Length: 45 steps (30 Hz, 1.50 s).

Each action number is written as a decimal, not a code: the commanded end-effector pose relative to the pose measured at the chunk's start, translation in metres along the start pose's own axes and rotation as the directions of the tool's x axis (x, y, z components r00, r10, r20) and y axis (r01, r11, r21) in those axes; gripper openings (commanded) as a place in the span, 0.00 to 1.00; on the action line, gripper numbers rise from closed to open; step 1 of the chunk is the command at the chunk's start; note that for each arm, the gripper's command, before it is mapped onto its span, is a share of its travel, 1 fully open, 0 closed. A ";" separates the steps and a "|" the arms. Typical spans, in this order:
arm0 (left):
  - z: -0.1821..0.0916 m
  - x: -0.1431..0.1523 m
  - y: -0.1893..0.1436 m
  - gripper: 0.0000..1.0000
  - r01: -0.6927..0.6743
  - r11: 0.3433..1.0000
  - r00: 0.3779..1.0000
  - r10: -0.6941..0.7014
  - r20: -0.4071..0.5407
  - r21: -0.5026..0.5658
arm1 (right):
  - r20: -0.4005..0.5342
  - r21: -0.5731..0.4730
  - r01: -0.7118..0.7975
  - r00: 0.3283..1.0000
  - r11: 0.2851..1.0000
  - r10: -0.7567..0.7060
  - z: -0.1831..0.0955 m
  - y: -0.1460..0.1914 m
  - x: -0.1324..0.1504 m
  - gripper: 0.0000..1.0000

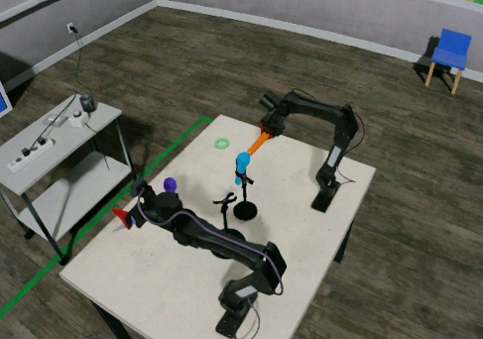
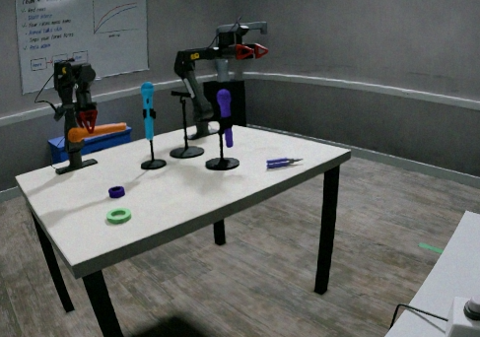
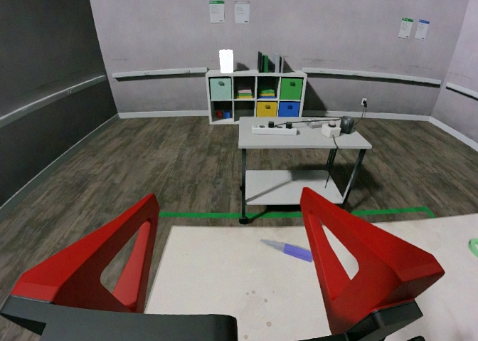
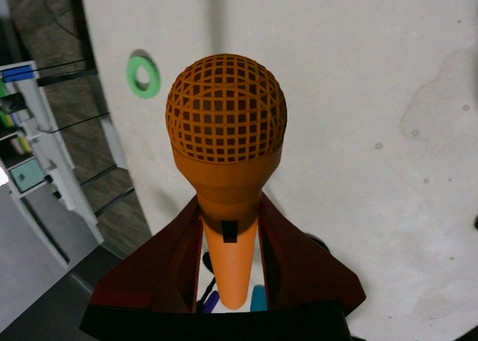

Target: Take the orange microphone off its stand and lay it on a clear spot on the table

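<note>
In the top view, the right gripper point(image 1: 266, 133) point(image 2: 88, 120) point(image 4: 230, 198) held the orange microphone point(image 1: 259, 143) point(image 2: 98, 131) point(image 4: 231, 175) aloft. The exterior view showed it nearly level above the table point(image 1: 169, 258) point(image 2: 187, 197) point(image 3: 215, 275) point(image 4: 347, 78). The left wrist view showed the left gripper point(image 1: 121, 218) point(image 2: 252, 51) point(image 3: 229, 198) spread, empty. In the right wrist view, claws clamped the neck: likely rigid, top-heavy, best gripped there.

Our arms are blk w/ grey link labels; red pincer tips point(image 1: 121, 218) point(image 2: 251, 51) point(image 3: 230, 198), purple cable point(image 1: 203, 224) above the bench point(image 1: 134, 263) point(image 2: 177, 197) point(image 3: 215, 283) point(image 4: 347, 78).

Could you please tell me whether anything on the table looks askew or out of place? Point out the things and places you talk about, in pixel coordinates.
Nothing looks spilled or damaged. The purple microphone point(image 1: 170, 184) point(image 2: 224, 104) slants slightly in its upright stand, its grip end beside the pole; the blue microphone point(image 1: 242, 163) point(image 2: 148, 110) hangs nearly straight.
</note>
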<state>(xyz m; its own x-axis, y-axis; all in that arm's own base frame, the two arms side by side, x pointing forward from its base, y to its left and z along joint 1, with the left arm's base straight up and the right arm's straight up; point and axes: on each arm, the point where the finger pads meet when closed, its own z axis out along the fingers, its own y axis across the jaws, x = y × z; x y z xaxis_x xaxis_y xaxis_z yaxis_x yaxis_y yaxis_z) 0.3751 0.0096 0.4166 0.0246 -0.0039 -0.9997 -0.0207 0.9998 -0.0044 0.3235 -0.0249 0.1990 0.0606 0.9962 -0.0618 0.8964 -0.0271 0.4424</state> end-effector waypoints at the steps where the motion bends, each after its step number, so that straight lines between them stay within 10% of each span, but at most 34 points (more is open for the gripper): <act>1: -0.012 -0.035 0.002 0.98 -0.002 1.000 0.997 0.003 0.083 -0.013 | 0.018 0.047 -0.004 1.000 0.999 0.003 0.010 -0.010 -0.003 0.00; 45: -0.011 -0.034 0.002 0.98 -0.002 1.000 0.997 0.003 0.083 -0.013 | 0.002 0.496 0.033 0.999 0.868 -0.039 0.108 -0.111 0.005 0.00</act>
<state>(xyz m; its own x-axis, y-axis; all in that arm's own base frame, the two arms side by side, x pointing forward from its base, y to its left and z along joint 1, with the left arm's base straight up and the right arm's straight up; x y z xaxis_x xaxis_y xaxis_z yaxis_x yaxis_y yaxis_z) 0.3751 0.0095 0.4166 0.0246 -0.0039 -0.9997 -0.0206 0.9998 -0.0044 0.2810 -0.0232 0.0571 0.0304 0.9976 -0.0627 0.9992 -0.0319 -0.0229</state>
